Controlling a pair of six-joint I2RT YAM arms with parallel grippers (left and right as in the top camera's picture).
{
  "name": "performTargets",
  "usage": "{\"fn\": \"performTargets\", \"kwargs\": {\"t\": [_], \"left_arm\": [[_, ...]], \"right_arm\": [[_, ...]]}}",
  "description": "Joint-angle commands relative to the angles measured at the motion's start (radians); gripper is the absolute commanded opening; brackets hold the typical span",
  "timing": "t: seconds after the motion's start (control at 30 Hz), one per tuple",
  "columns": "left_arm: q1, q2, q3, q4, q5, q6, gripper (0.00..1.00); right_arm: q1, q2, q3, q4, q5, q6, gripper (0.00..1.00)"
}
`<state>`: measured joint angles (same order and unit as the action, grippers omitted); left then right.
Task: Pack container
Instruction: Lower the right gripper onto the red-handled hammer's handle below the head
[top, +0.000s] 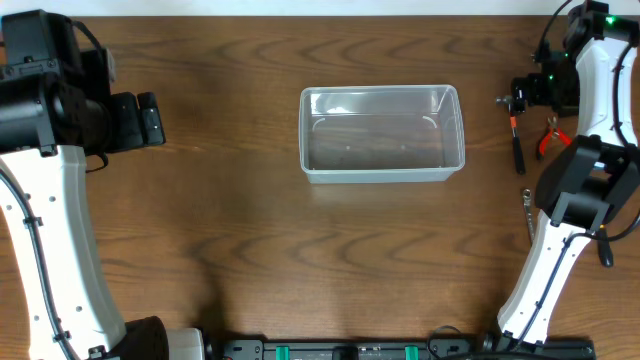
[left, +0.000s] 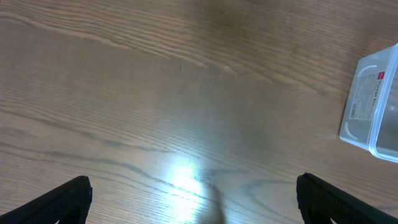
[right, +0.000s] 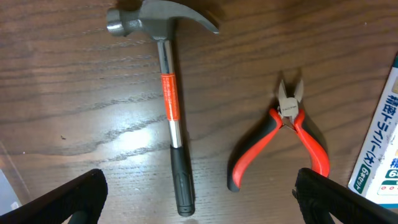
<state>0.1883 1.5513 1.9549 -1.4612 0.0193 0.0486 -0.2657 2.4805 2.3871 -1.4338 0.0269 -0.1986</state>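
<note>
Now my right gripper (right: 199, 196) gapes wide over a steel, black-gripped hammer (right: 168, 93) by the right edge of the wooden worktop (top: 240, 230); my left gripper (left: 193, 186) gapes too, left of the clear rectangular plastic container (top: 380, 92).

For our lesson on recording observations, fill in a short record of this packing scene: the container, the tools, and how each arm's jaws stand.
bin: container mid-table, clear plastic, nothing inside
tools: hammer and red-handled pliers, lying side by side, not touching, outside the container
left jaws: open, over bare table, holding nothing
right jaws: open, above the hammer and red-handled pliers, holding nothing
packing: not yet begun
</note>
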Motion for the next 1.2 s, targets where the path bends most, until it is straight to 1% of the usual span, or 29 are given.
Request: {"fn": "performTargets", "kwargs": {"t": [0.0, 0.57, 1.17], "left_arm": [[0.003, 0.004, 0.019, -0.002, -0.001, -0.010, 0.98], [0.003, 0.004, 0.019, -0.003, -0.001, -0.010, 0.98], [0.003, 0.004, 0.019, -0.003, -0.001, -0.010, 0.98]], "right_arm": [[0.032, 0.039, 0.004, 0.003, 0.026, 0.018, 0.99], [0.051, 0.125, 0.004, 0.009, 0.003, 0.019, 0.99], [0.051, 0.150, 0.004, 0.110, 0.002, 0.027, 0.99]]}}
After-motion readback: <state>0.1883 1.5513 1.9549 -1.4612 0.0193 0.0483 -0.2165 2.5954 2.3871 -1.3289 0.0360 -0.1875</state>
